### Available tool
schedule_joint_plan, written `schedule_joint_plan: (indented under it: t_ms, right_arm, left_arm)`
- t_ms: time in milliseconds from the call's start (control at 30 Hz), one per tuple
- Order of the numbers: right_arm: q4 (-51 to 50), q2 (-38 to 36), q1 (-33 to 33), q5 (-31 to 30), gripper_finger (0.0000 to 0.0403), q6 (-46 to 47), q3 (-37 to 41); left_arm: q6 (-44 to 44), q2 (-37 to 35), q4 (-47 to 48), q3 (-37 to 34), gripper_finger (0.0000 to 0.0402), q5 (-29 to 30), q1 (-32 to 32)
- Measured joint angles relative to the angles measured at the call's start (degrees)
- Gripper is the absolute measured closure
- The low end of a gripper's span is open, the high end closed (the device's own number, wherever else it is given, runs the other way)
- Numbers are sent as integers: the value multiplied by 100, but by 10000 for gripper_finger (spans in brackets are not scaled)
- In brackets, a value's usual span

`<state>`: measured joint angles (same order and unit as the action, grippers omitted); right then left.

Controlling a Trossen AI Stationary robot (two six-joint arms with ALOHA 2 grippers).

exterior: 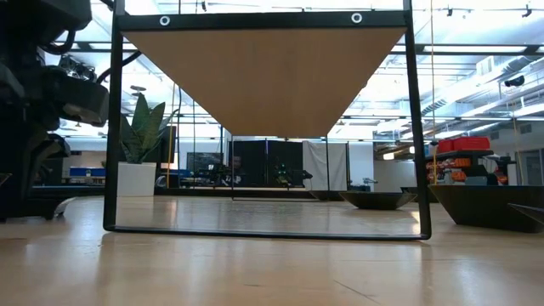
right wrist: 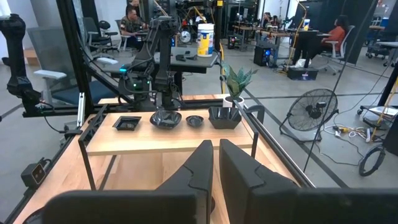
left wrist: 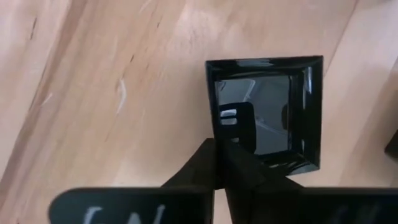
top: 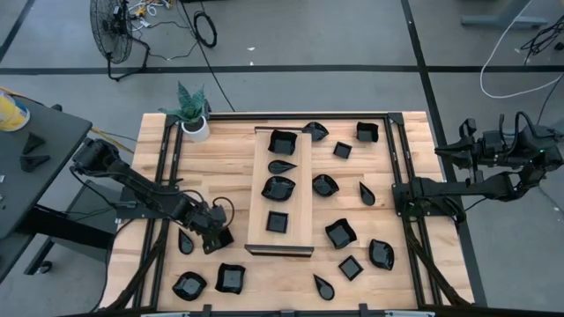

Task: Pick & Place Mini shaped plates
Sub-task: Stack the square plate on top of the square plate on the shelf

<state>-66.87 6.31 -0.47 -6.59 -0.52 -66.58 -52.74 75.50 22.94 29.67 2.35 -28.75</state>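
The mini shaped plates, small glossy black dishes in square, teardrop, leaf and wavy-rimmed forms, lie scattered over the pale wooden table (top: 220, 167), and the one in hand is a small square glossy black plate (left wrist: 267, 112) near the table's front left part, just beside the long pale wooden board (top: 258, 189). In the left wrist view the left gripper (left wrist: 225, 163) has its two dark fingers pressed together over the near rim of that square plate, so it looks clamped on the rim; from above the same gripper (top: 217, 234) sits low over the dish. Close around it lie a black teardrop plate (top: 186, 241), a wavy-rimmed black bowl (top: 189, 285) and another squarish black plate (top: 231, 278). On the board itself four black plates already rest in a row, among them a square one (top: 278, 221) at the near end. Farther off, the right gripper (right wrist: 215, 163) waits with its fingers nearly shut and nothing between them, the arm pulled back past the table's right edge (top: 467, 141). A small white pot with a green plant (top: 194, 119) stands at the far left corner. The likely trouble is the thin grip: glossy glaze pinched at one edge could slip or let the dish swing as it lifts, and a drop might knock the neighbouring teardrop or miss the board
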Motion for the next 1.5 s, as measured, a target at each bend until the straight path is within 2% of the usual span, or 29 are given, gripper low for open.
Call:
schedule_joint_plan:
  t_ms: [267,600,867,1233,1500]
  right_arm:
    - [-2,0,-2,0,369,-1,1]
    - [0,0,-1,0,369,-1,0]
    - [-1,0,-1,0,369,1,-1]
    - [-1,0,0,0,369,1,-1]
    - [0,0,0,0,369,0,-1]
  left_arm:
    - [6,-2,9,2,388,-19,0]
    - [42,-4,14,5,397,-367,4]
    - [45,-2,194,252,397,-375,2]
    - [84,-2,930,751,398,-372,2]
    - [63,-20,1855,1508,397,-505,61]
